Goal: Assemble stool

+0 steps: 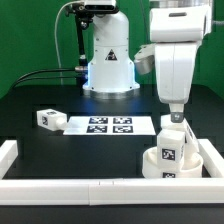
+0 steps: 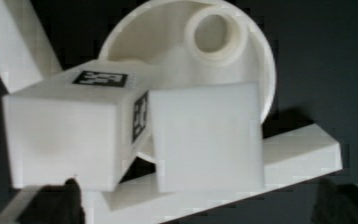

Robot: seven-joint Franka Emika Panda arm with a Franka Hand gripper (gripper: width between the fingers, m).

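here, nearest in the exterior view, a white border rail runs along the front of the table. just behind it, at about four o'clock, the seat sits in the rail corner with a tagged leg on it. the gripper hovers just above that leg, jaws spread wide, pinching nothing. farther back lie the marker board and, at nine o'clock, a loose leg.
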